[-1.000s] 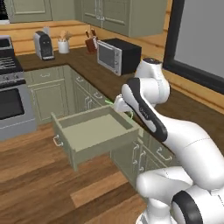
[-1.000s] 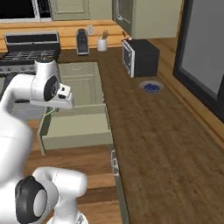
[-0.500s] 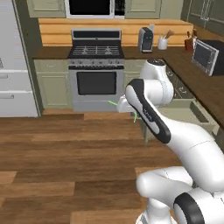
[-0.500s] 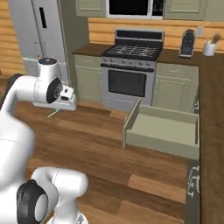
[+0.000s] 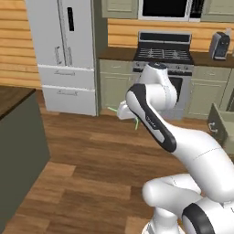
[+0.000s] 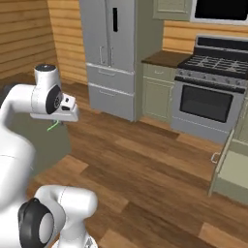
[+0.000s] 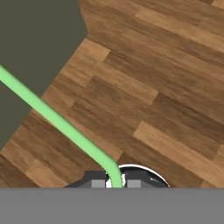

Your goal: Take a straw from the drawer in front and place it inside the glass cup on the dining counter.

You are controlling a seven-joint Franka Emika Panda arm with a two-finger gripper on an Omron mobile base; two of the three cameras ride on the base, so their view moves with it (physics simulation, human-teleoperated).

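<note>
One thin, bent light-green straw point(image 7: 57, 120) is pinched near one end by the shut jaws of the white arm's two-finger gripper point(image 7: 114, 183). In the hand view its long axis runs diagonally out from the jaws; in the left base view short green ends point(image 5: 136, 124) stick out either side of the hand, above the wooden plank floor point(image 5: 87, 155). Dark brown wood slab tabletop on a dark green base point(image 5: 18, 151) sits at far left. One steel fridge point(image 6: 109, 53), one range point(image 6: 210, 80). One sage-green open drawer point(image 6: 232, 174) at right edge.
</note>
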